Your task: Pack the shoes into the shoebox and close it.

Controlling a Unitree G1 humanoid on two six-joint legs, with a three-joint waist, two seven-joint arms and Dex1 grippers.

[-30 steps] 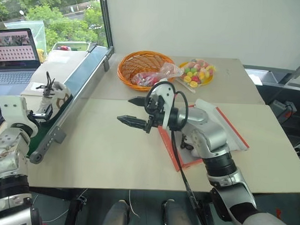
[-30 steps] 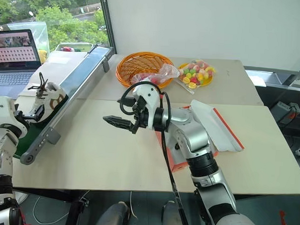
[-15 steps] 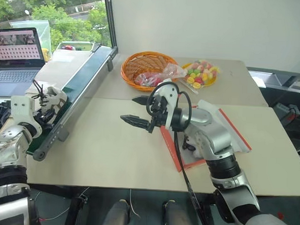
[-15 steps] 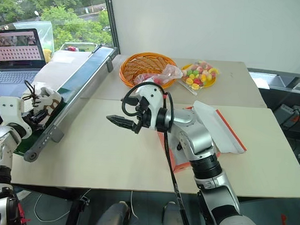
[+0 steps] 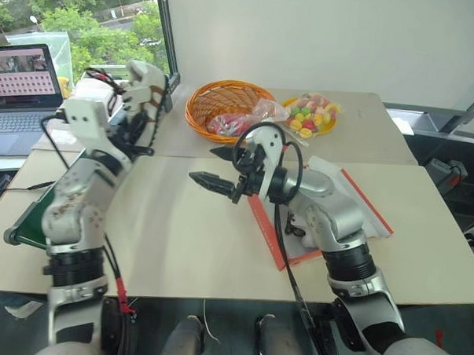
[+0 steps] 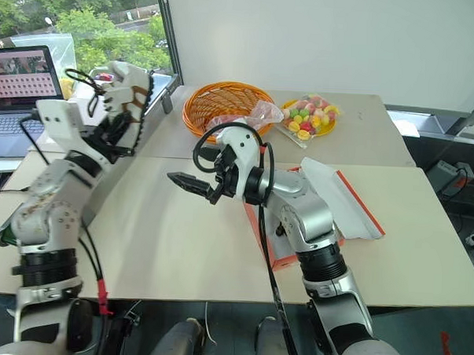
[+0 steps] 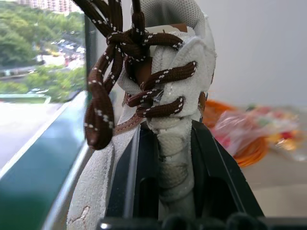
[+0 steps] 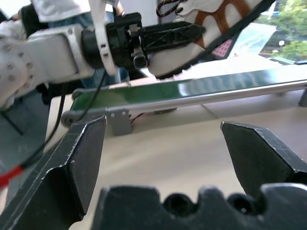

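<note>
One white shoe with brown laces hangs in the air above the table's left side, with my left gripper shut on it. In the left wrist view the shoe sits squeezed between the two black fingers. The red shoebox lies open on the table at the right, its white-lined lid tipped back, partly hidden under my right forearm. My right gripper hovers open over the table's middle, pointing left toward the shoe, nothing between its fingers. A second shoe lies in the shoebox, partly hidden by my right arm.
A green conveyor belt runs along the table's left edge. An orange wicker basket and a plate of coloured sweets stand at the back. A laptop sits far left. A person stands beyond the belt.
My left gripper shut on the shoe at the belt, then lifted it up and to the right. The right arm stayed where it was, open.
</note>
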